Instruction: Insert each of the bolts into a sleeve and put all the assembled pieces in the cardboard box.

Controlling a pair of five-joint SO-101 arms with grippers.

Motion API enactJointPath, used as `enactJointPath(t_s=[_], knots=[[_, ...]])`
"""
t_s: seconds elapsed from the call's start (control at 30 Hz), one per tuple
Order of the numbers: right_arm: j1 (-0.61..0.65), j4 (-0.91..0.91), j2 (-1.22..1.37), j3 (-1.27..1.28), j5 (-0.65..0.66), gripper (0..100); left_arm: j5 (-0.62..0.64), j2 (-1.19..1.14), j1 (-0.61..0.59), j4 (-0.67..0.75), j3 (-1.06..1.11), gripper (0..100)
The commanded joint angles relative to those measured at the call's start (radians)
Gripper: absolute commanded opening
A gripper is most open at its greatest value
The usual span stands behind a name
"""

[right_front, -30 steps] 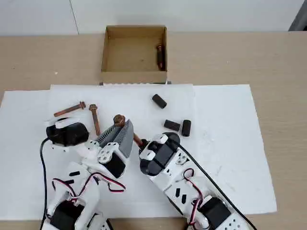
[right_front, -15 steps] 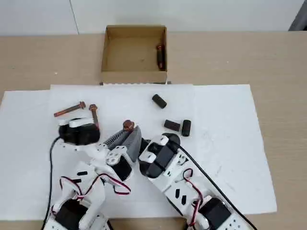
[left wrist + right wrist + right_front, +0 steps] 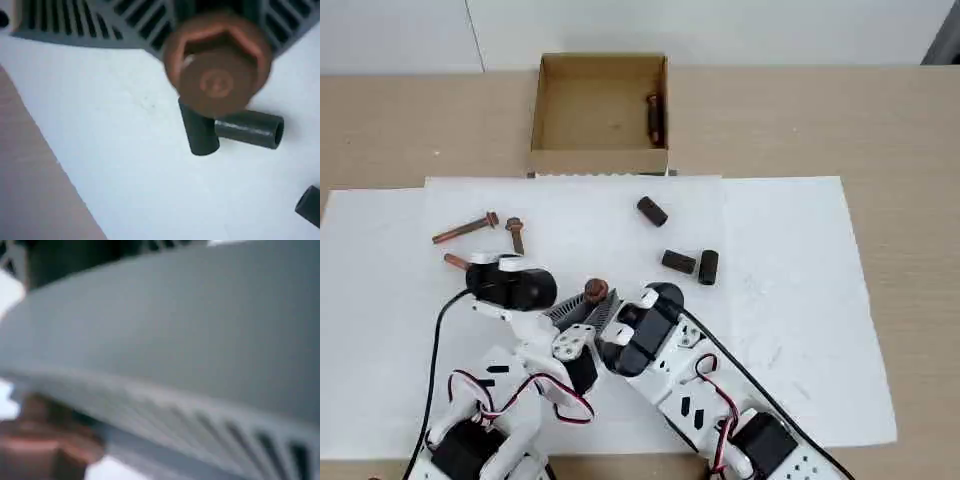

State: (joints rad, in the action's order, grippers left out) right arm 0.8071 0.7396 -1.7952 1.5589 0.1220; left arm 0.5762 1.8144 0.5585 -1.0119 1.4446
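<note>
Held bolt (image 3: 595, 290): shank concealed between the fingers of the left gripper (image 3: 590, 304), head alone exposed. Loose bolt (image 3: 455, 262), at its 9 o'clock: one end under the left arm (image 3: 515, 287). Sleeve (image 3: 310, 205): cut by the frame edge. Ribbed grey surface (image 3: 175, 365): blurred.

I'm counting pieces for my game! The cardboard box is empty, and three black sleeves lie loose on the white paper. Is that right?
Not quite. The cardboard box is not empty: the high view shows one assembled piece lying inside, by its right wall. The rest holds: three black sleeves lie loose on the white paper.
</note>
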Motion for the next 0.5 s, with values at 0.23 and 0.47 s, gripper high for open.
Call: enactJointPath(t_s=[0.23,0.47], knots=[[-0.001,-0.035,-0.018,-0.048,0.041,0.3,-0.052,0.000,0.026,-0.046,-0.007,20],[-0.001,-0.035,-0.018,-0.040,0.041,0.3,-0.135,0.000,-0.094,-0.055,-0.031,27]])
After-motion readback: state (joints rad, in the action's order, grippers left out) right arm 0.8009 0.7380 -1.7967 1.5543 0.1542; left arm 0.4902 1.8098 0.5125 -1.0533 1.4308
